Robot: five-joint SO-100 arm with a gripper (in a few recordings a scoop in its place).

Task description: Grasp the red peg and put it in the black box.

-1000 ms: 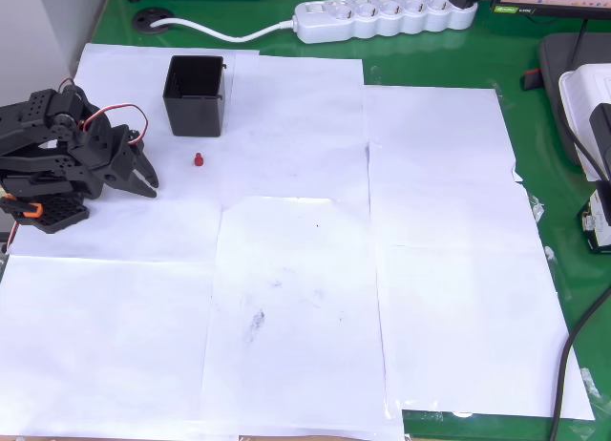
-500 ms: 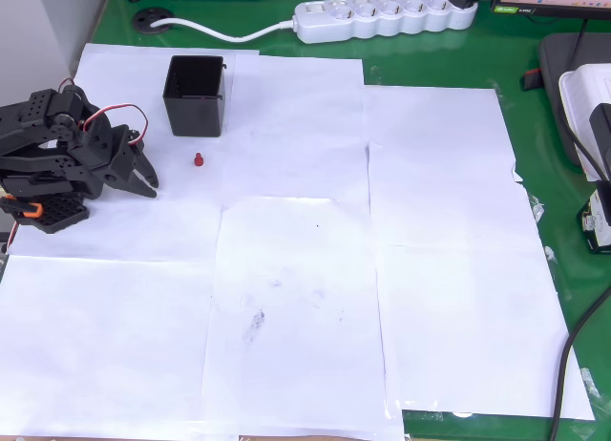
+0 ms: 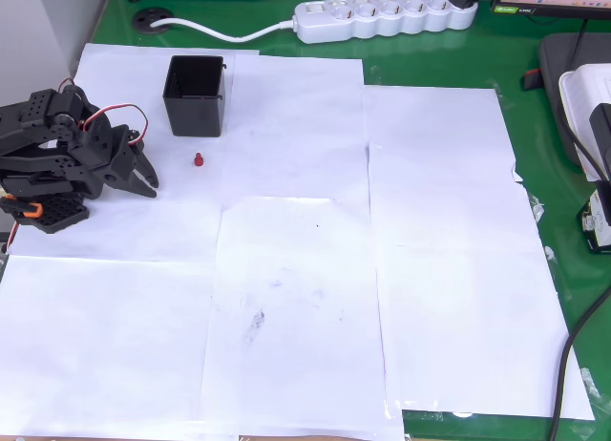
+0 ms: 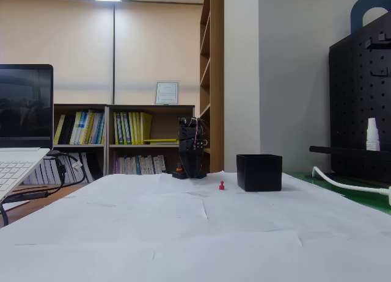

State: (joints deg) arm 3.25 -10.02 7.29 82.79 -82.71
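Overhead view: your arm sits folded at the left edge of the tabletop point(image 3: 439, 69), a green surface covered with white paper sheets point(image 3: 286, 269). The hand point(image 3: 146, 177) points right, its two dark fingers point(image 3: 139, 161) spread a little with a gap between the tips; it holds nothing. The red peg point(image 3: 199, 159) lies on the paper just right of the fingertips, apart from them, not touched. The black box point(image 3: 196, 95) stands upright directly above the peg in this view, near it but with a strip of paper between; its inside looks dark, and you cannot tell from here whether anything lies in it. A white power strip point(image 3: 387, 14) lies along the top edge, its cable running left toward a black grommet point(image 3: 151, 18). An orange part shows on the arm's base at lower left.

Fixed view: you are looking low across the paper toward the arm point(image 4: 191, 146), which stands far back at centre, folded tall; from this side you cannot tell how the fingers stand. The peg point(image 4: 222, 185) stands on the paper in front of the arm and just left of the box point(image 4: 259, 172), clear of its wall. A laptop point(image 4: 24, 129) sits at left, bookshelves point(image 4: 122, 135) behind, a black pegboard point(image 4: 360, 105) at right.
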